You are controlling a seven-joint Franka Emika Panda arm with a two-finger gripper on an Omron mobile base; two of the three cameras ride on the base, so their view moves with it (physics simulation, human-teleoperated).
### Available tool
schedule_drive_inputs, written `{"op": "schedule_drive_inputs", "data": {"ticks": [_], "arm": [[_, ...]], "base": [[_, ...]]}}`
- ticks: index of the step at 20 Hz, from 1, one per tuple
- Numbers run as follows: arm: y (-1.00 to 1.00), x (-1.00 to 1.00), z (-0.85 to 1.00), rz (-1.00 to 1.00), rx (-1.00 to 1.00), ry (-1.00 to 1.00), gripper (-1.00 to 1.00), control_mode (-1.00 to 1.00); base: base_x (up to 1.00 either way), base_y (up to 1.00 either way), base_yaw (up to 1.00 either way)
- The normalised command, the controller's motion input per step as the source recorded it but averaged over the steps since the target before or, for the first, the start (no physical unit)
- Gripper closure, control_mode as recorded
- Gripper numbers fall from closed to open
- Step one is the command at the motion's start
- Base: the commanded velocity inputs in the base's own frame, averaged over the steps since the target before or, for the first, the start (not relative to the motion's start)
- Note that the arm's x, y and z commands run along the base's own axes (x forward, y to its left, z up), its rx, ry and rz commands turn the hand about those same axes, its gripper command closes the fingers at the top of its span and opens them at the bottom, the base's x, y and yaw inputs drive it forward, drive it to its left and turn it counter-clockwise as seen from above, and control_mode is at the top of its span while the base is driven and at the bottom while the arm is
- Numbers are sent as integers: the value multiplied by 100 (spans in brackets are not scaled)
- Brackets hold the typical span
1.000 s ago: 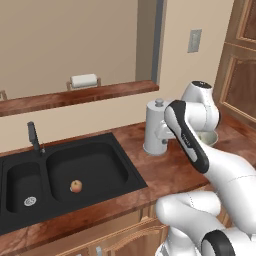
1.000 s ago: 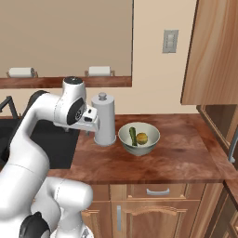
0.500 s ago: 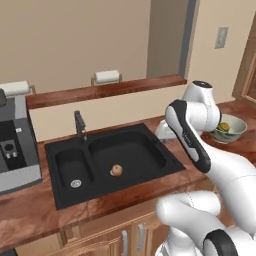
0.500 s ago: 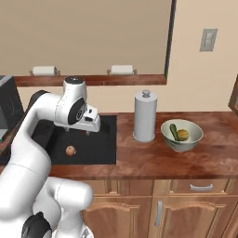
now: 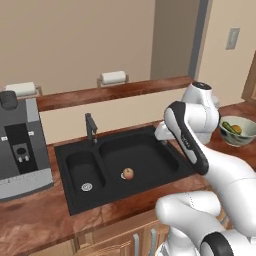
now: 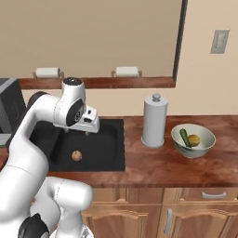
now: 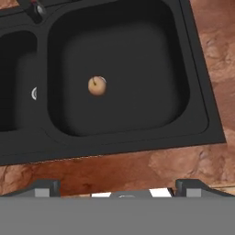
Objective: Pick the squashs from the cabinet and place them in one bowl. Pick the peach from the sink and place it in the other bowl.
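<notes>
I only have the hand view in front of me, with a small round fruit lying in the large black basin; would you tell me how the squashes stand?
Observer: Both lie in the pale greenish-cream round bowl on the counter: the elongated dark green squash and the rounded yellow squash.
Operator: Thank you. What stands beside that bowl?
Observer: An upright white paper towel roll, between the bowl and the matte black double-basin sink.
Operator: And on the sink's other side?
Observer: A grey coffee machine sits on the counter there.
</notes>
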Motion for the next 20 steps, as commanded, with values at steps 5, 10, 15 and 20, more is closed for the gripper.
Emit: {"op": "schedule_drive_inputs", "data": {"ticks": [5,10,15,20], "arm": [[0,0,0,0,0,0,-100,100],[0,5,0,0,0,1,-100,-100],[0,15,0,0,0,1,-100,-100],[0,80,0,0,0,16,-100,-100]], "base": [[62,0,0],[4,0,0],[0,0,0],[0,0,0]]}}
